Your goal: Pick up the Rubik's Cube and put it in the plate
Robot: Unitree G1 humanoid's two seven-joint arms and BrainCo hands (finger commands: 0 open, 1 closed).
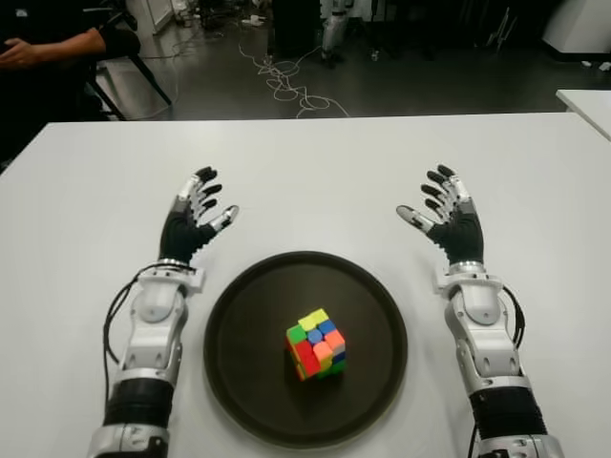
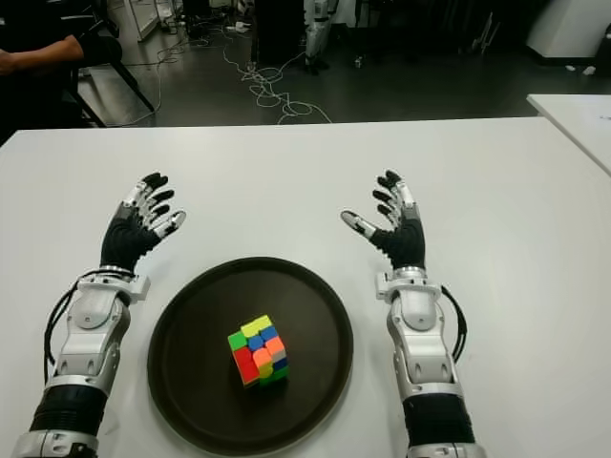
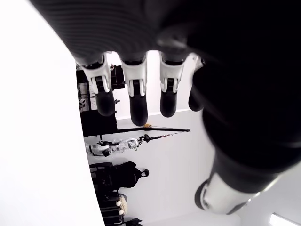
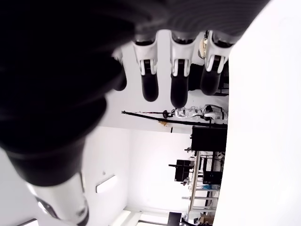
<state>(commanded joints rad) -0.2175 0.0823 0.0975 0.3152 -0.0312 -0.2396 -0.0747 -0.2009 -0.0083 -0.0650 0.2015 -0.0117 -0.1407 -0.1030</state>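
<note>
The Rubik's Cube [image 1: 316, 344] with its mixed coloured faces stands inside the round dark plate [image 1: 246, 329], slightly right of the plate's middle. My left hand [image 1: 198, 215] is over the white table to the plate's far left, fingers spread and holding nothing. My right hand [image 1: 441, 210] mirrors it on the plate's far right, also open and empty. Both wrist views show only straight fingers [image 3: 136, 99] and nothing between them [image 4: 149, 82].
The white table [image 1: 315, 172] stretches wide around the plate. Beyond its far edge lie a dark floor with loose cables [image 1: 286, 81], and a person's arm [image 1: 57, 46] shows at the far left. Another white table corner [image 1: 587, 103] sits at the right.
</note>
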